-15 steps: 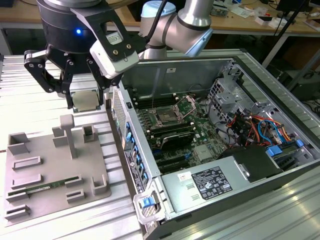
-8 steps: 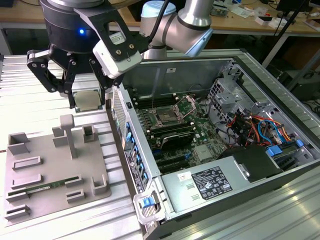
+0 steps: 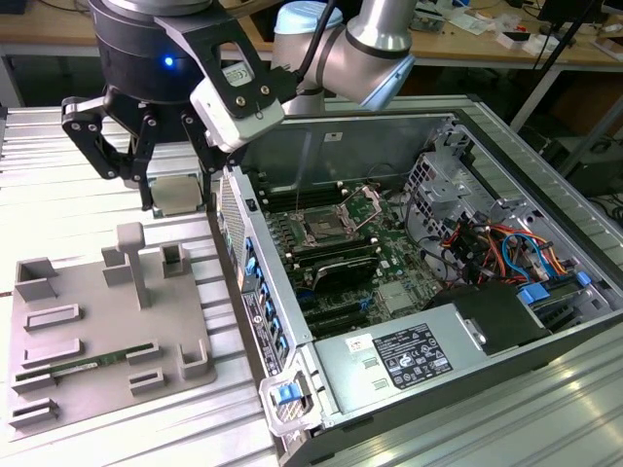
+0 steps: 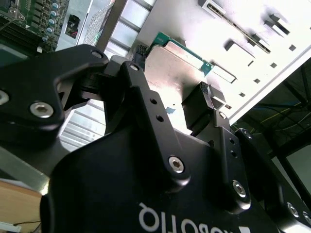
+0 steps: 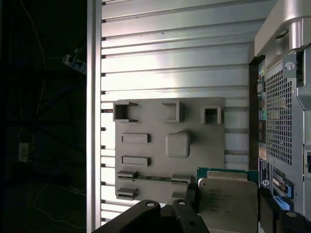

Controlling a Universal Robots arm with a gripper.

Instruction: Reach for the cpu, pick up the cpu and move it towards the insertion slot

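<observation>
Two of the three steps look done, judging by how things lie. The reach and the pick-up are over, and the carry toward the socket is only partly made.

At about eight o'clock in the exterior view lies one grey holder tray (image 3: 97,321) on the ribbed table (image 3: 58,195). One long green memory stick (image 3: 83,368) rests in the tray, and none of its pockets holds a chip.

At about ten o'clock of that view hangs the single gripper (image 3: 178,190). Its fingers (image 3: 146,185) are clenched on the one cpu (image 3: 180,197), which is held clear above the table. Both wrist views confirm the grasp. In the second wrist view the black pads (image 4: 204,94) press against the edges of the cpu (image 4: 177,63), whose silvery face lies between them in the gripper (image 4: 170,77). In the first wrist view the cpu (image 5: 226,201) sits in the gripper (image 5: 228,208), with the tray (image 5: 146,160) well apart beneath.

To the exterior view's right stands one open computer case (image 3: 545,243). Its near wall lies between the chip and the board. The one insertion slot (image 3: 326,229) lies at roughly three o'clock from the cpu and well apart from it, so the chip is not yet over the board. The slot's metal frame seems to be swung open, though the view is too coarse to be sure.
</observation>
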